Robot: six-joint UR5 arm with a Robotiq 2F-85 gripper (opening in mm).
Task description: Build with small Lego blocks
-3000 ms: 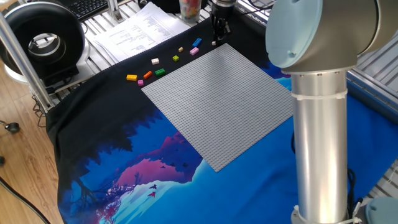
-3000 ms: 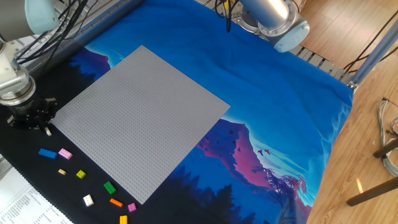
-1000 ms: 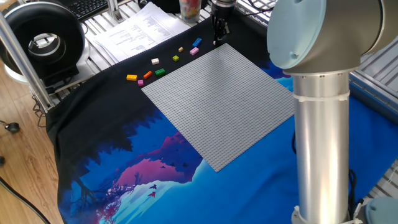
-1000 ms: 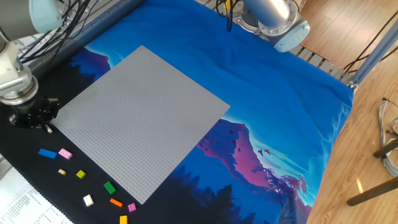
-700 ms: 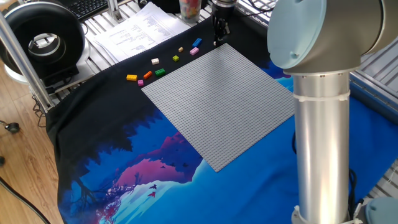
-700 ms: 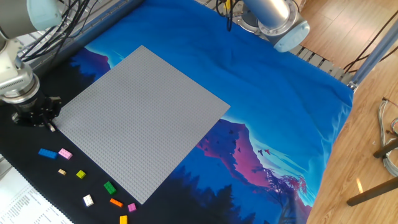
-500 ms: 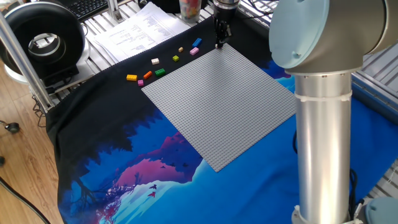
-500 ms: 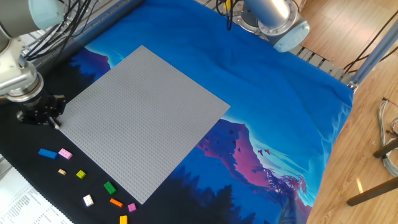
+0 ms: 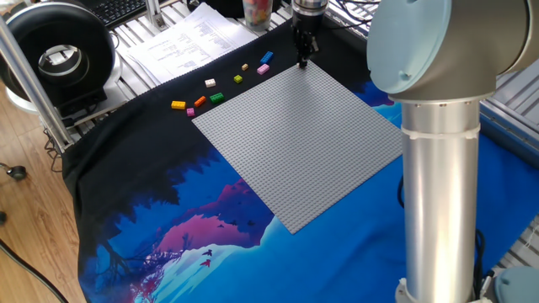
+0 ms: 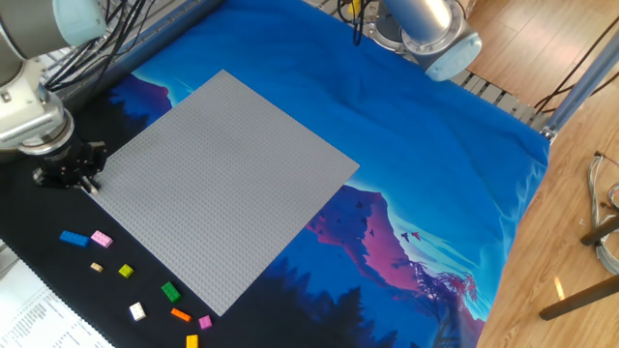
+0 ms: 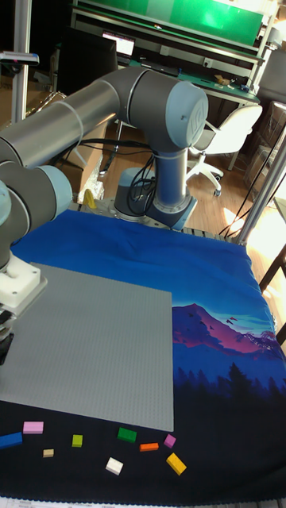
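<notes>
Grey baseplate (image 9: 299, 139) is shown in one fixed view; the gripper (image 9: 302, 61) has been moved from the black cloth onto its far corner, suggesting placement is starting. The small Lego blocks (image 9: 221, 84) are strung out at its nine o'clock. In the other fixed view, the gripper (image 10: 87, 184) sits at the plate's edge, blocks (image 10: 135, 285) at five o'clock. Whether a brick is clenched cannot be told. In the tall fixed view, blocks (image 11: 95, 444) lie below the plate.

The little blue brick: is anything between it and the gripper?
Nothing visible. The gripper hangs at the grey baseplate's edge; only bare black cloth separates it from the blue brick.
</notes>
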